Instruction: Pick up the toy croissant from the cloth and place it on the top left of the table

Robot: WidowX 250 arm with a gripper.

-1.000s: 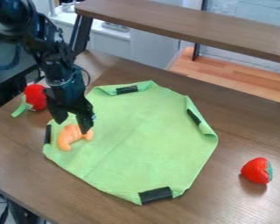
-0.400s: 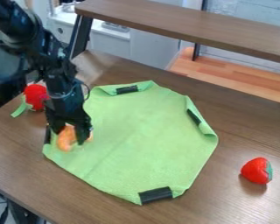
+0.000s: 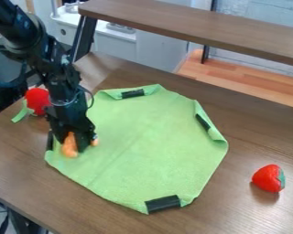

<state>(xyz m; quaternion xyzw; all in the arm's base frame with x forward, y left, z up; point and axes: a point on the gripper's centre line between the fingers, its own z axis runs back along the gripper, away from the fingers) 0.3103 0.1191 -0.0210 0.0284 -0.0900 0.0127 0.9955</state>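
Note:
The gripper is low over the left edge of the green cloth, its two fingers pointing down. It is shut on the orange toy croissant, with one finger on each side of the middle part. The croissant still rests at the cloth's left side, near a black strip. Part of it shows between the fingers and a small end pokes out to their right; the rest is hidden behind the gripper.
A red toy with a green strip lies on the wooden table at the upper left, close beside the arm. A toy strawberry sits at the right. A raised wooden shelf runs along the back.
The gripper has come down from just above the croissant to around it, and its fingers have drawn closer together. The cloth and the red toys have stayed put.

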